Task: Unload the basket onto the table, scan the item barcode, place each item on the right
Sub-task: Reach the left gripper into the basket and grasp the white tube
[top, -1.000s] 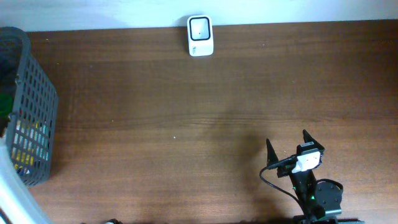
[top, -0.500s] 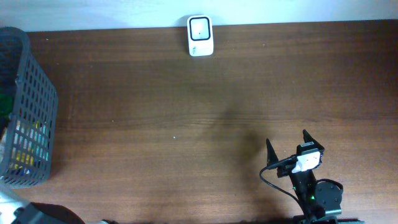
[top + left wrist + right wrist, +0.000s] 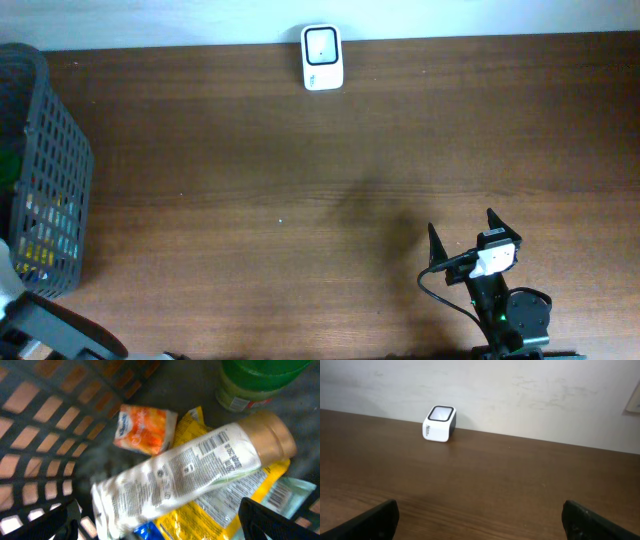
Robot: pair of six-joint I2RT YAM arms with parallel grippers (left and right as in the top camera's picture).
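A dark wooden table (image 3: 300, 200) is seen from above, set against a pale wall. A dark grey mesh basket (image 3: 60, 150) stands at the table's left edge. A small white scanner (image 3: 322, 57) with a dark window on top stands at the far edge, near the middle, well apart from the basket.

At the lower right, the right gripper (image 3: 462, 226) is held over bare wood with its two black fingers spread wide and nothing between them. From its wrist camera, the scanner is seen across the table to the left, close against the wall (image 3: 545, 400), and only the two finger ends are shown at the bottom corners.

Part of the left arm (image 3: 50, 335) is seen at the lower left corner, beside the basket. Its wrist camera is pointed down into the basket. The left gripper (image 3: 170, 524) is spread wide above the contents, with no item pinched or touched by its dark fingertips (image 3: 62, 521).

Inside the basket, a white bottle (image 3: 190, 475) with a gold cap is laid on its side, with the cap pointed to the upper right. Small print and a barcode (image 3: 217, 447) are turned up toward the camera. The bottle is rested on a yellow bag (image 3: 225, 507). An orange packet (image 3: 145, 430) lies just beside it at the upper left. A green bottle (image 3: 255, 380) is seen beyond the cap. A pale green packet (image 3: 295, 492) is placed at the right edge, and a scrap of blue (image 3: 147, 532) shows under the bottle's lower end.
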